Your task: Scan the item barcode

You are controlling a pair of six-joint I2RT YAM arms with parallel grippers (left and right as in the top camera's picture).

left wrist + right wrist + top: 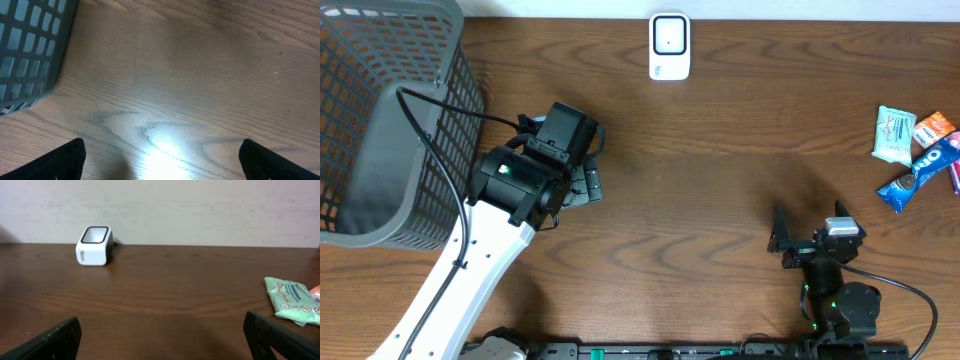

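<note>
The white barcode scanner [670, 45] with a dark window stands at the far edge of the table; the right wrist view shows the scanner [94, 246] far ahead on the left. Snack items lie at the right: a green-white pack [894, 135], an orange pack [932, 128] and a blue Oreo pack [920, 172]. The green-white pack [292, 299] also shows in the right wrist view. My right gripper [810, 228] [165, 340] is open and empty near the front edge, left of the items. My left gripper [583, 185] [162, 162] is open over bare wood beside the basket.
A large grey mesh basket [380, 120] fills the left end of the table, with its corner [30, 55] in the left wrist view. A purple item [956, 176] pokes in at the right edge. A pale wall [200, 210] rises behind the scanner.
</note>
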